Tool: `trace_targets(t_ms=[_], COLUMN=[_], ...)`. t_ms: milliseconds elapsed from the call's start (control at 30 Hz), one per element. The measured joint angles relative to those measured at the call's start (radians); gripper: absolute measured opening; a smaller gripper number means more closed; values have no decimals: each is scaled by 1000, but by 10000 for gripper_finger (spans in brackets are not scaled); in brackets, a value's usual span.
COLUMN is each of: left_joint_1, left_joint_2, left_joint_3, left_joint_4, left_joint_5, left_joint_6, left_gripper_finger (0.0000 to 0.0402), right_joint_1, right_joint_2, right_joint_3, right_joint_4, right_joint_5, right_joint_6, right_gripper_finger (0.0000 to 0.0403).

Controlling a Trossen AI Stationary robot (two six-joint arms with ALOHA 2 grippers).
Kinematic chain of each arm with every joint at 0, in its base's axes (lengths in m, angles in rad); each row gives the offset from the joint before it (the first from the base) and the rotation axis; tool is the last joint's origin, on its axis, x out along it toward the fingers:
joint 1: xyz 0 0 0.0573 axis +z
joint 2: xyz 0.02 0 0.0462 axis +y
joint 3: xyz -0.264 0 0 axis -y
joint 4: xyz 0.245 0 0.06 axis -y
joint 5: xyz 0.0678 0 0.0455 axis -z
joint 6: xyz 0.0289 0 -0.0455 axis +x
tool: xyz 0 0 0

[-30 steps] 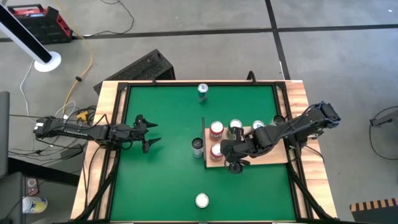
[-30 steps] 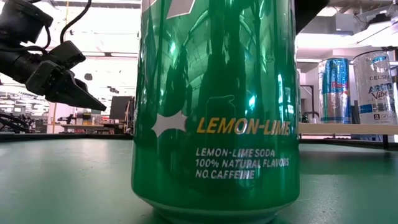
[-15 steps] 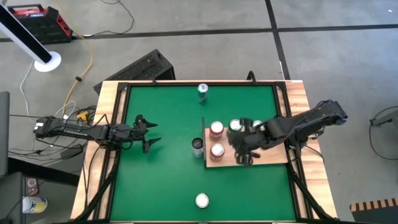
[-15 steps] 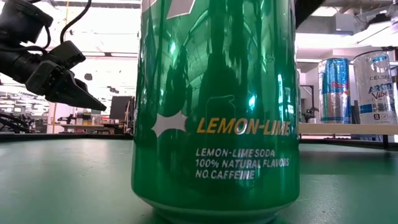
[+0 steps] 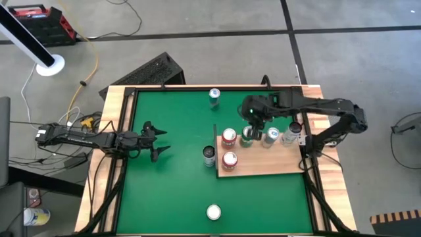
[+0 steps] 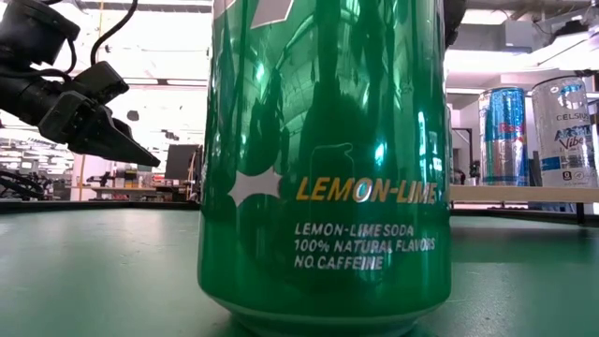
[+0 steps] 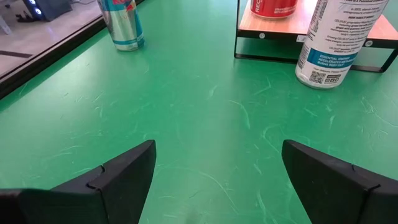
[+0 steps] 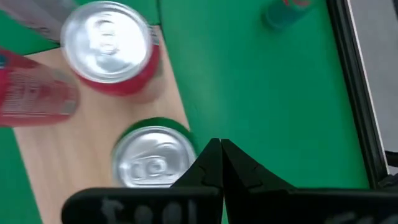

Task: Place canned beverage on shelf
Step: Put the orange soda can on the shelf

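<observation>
The shelf (image 5: 266, 164) is a light wooden board on the right half of the green table. Several cans stand on it: two red ones (image 5: 228, 137) (image 5: 229, 159), a green one (image 5: 247, 135) and two more (image 5: 270, 136) (image 5: 289, 137). A white can (image 5: 209, 155) stands on the table against the shelf's left edge. My right gripper (image 5: 252, 120) hangs shut above the shelf's far edge, beside the green can (image 8: 155, 158), holding nothing. My left gripper (image 5: 160, 142) waits open, low over the table's left side, with nothing between its fingers (image 7: 124, 171).
A blue-and-silver can (image 5: 214, 97) stands near the far edge and a green lemon-lime can (image 5: 214, 212) near the front edge, filling the low view (image 6: 323, 159). A black frame (image 5: 118, 105) runs round the table. Open green surface lies between my left gripper and the shelf.
My right gripper, shut throughout, has swung from over the shelf's near part toward the table's far edge and risen a little. It now hangs over the shelf's far edge. The cans on the shelf have kept their places.
</observation>
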State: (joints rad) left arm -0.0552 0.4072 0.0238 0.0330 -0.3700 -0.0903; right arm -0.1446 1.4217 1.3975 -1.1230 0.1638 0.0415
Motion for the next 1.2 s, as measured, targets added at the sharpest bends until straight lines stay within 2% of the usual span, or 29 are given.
trace_targets(t_ms=[300, 600, 1200], left_joint_1=[0, 0, 0], left_joint_2=[0, 0, 0], left_joint_3=[0, 0, 0], left_joint_4=[0, 0, 0], left_joint_5=[0, 0, 0], left_joint_6=[0, 0, 0], left_gripper_finger=[334, 334, 334], right_joint_1=[-103, -98, -44], right_joint_2=[7, 6, 4], right_joint_3=[-53, -113, -114], right_joint_4=[12, 63, 63], right_joint_5=[-84, -114, -116], right_joint_6=[-50, -53, -50], right_gripper_finger=[19, 19, 20])
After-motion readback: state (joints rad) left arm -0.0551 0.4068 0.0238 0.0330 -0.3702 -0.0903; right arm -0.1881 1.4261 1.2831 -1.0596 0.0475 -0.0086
